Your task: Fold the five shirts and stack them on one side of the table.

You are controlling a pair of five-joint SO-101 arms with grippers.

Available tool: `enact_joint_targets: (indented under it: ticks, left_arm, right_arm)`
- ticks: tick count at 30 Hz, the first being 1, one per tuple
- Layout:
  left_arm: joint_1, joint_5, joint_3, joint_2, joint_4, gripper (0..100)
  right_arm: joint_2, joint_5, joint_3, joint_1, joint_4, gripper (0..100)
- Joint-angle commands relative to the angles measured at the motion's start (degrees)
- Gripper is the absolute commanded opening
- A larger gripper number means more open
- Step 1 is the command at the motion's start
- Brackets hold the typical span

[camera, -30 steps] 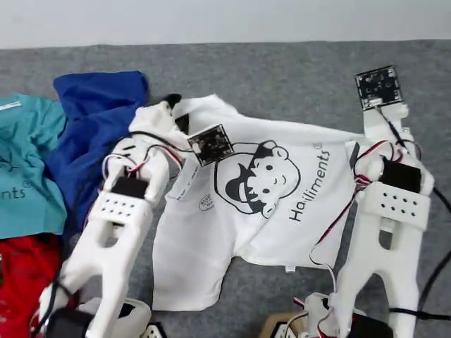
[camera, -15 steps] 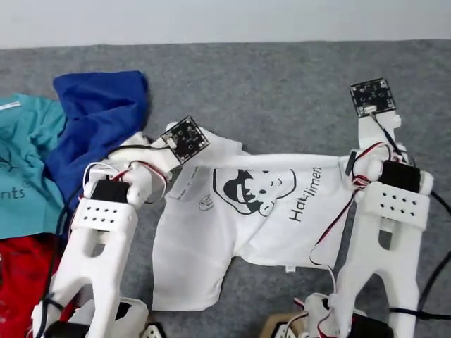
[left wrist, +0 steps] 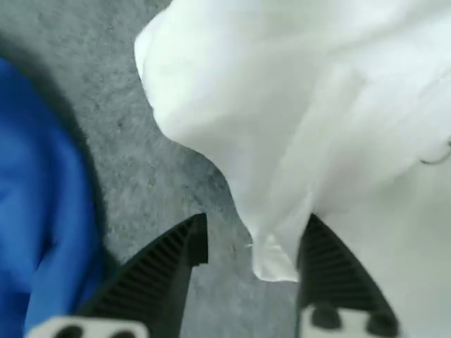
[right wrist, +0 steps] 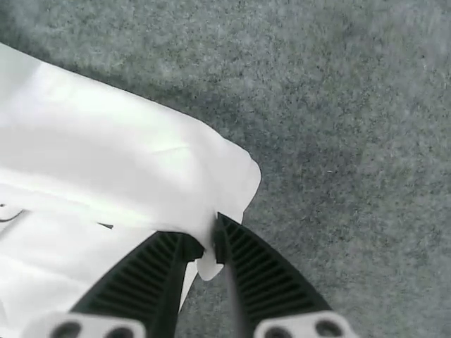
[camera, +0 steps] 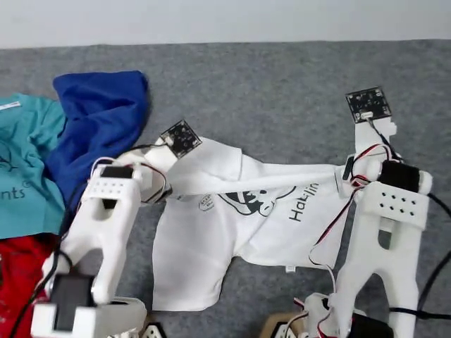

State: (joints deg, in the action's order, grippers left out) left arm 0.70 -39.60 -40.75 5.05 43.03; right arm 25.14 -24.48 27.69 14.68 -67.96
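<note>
Where my right gripper (right wrist: pixel 209 243) meets the white shirt (camera: pixel 211 239), its jaws are pinched almost together on a corner of the folded edge. My left gripper (left wrist: pixel 255 236) stands open, with the shirt's other corner hanging between the fingers, against one of them and clear of the other. Between my two arms the shirt lies on the grey table (camera: pixel 282 84), its far edge doubled over its print. To my left a red shirt (camera: pixel 21 274) sits nearest, a teal shirt (camera: pixel 25 169) beyond it, and a blue shirt (camera: pixel 99 120) farthest, near the white one
</note>
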Motion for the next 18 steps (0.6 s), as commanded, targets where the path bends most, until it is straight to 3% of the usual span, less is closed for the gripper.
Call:
enact_joint_targets:
  ticks: [1,12,14,18]
  left_arm:
    - [2.37,0.53,5.49,-6.24,0.62,22]
    - [2.37,0.18,25.98,-22.51,20.48,22]
    - [2.37,0.18,28.88,-24.62,23.91,18]
    - [0.79,-2.81,33.98,-26.20,32.35,0]
  right_arm:
    - [0.13,1.76,-3.25,0.13,-0.13,0.9]
    - [0.13,1.76,-3.16,0.13,-0.13,0.9]
    - [0.13,1.76,-3.16,0.13,-0.22,0.9]
    - [0.13,1.58,-3.25,0.22,-0.22,0.9]
